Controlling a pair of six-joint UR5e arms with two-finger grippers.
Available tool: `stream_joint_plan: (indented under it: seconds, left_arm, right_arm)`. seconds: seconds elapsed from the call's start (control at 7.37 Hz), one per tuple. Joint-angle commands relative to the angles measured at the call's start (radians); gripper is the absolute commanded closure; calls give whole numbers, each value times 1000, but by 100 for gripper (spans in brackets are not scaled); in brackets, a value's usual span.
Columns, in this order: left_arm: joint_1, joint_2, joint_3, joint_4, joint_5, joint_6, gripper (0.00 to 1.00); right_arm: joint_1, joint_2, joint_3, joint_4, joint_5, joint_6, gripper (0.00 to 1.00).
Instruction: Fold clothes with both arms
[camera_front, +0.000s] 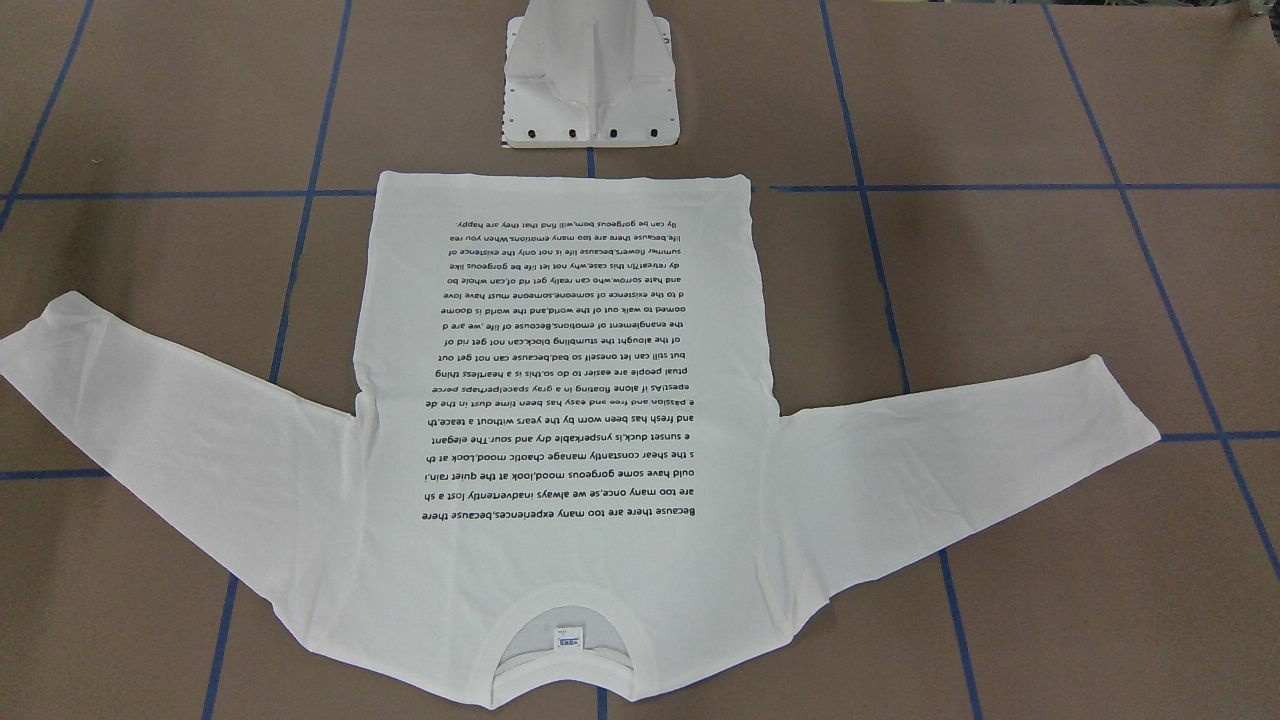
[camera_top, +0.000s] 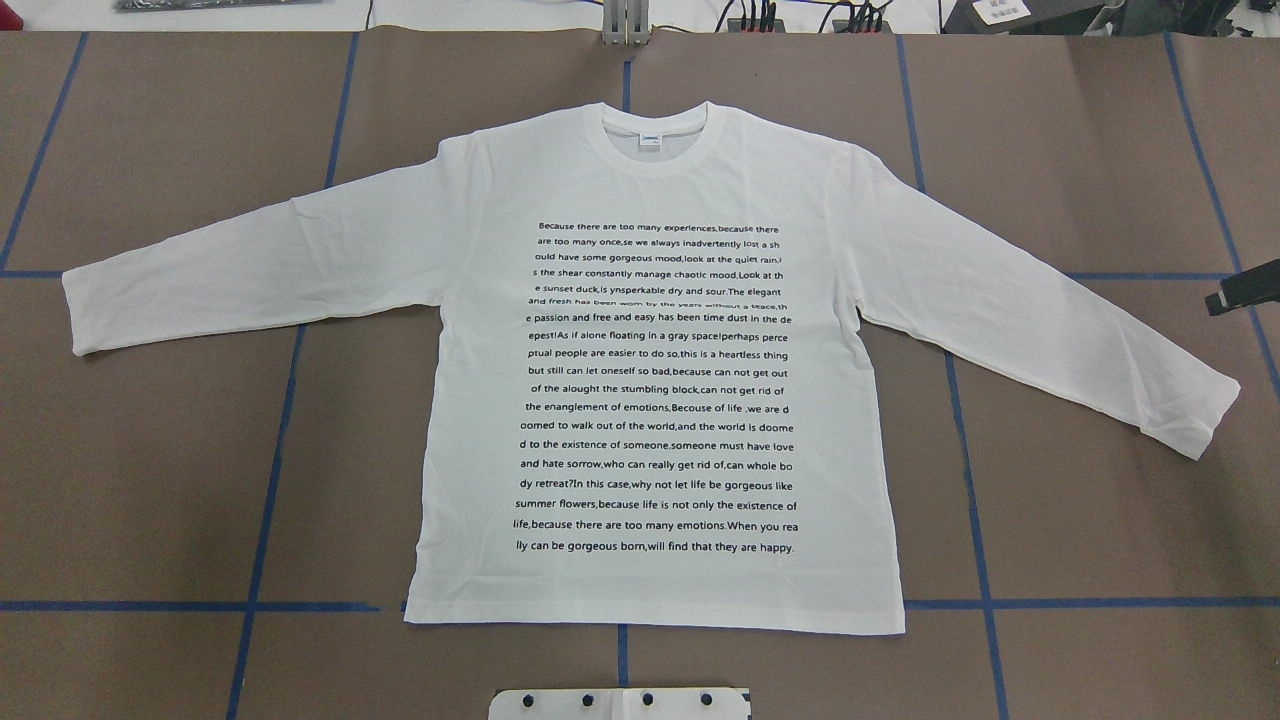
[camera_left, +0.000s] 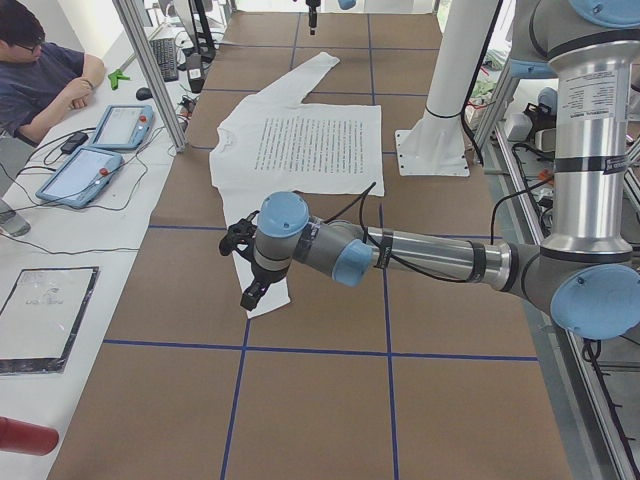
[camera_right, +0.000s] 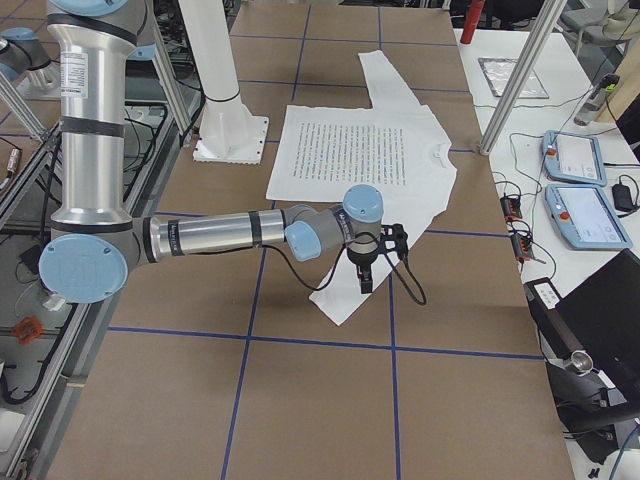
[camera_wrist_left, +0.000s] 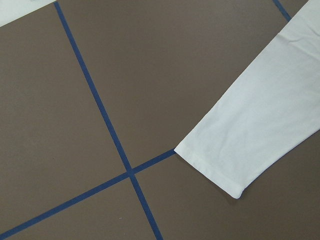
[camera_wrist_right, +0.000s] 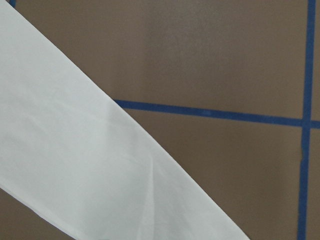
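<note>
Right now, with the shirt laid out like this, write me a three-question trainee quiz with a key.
1. True or false: the T-shirt lies flat with its printed text facing up and both sleeves spread out.
2. Which part of it lies nearest the white pedestal base? A the collar; B the hem; C a shoulder.
3. Fill in: the left wrist view shows the end of a sleeve, its ___, lying beside a crossing of blue tape lines.
Key: 1 true. 2 B. 3 cuff.
</note>
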Motion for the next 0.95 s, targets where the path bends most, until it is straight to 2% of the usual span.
stream_joint_plan:
  seconds: [0.0, 0.27, 0.54, 0.81]
  left_arm:
    - [-1, 1, -5, 0, -1, -1, 0]
    - [-1, 3, -6, -2, -3, 1, 0]
    - [-1, 7, -11, -2, -3, 1, 0]
    - [-1, 7, -12, -3, -3, 1, 0]
  right_arm:
    - [-164, -149, -14, 351, -130, 318, 1]
    - [-198, -206, -14, 375, -173, 332, 7]
    - [-223, -196, -64, 375, -181, 352, 12]
    - [-263, -184, -81, 376, -215, 377, 12]
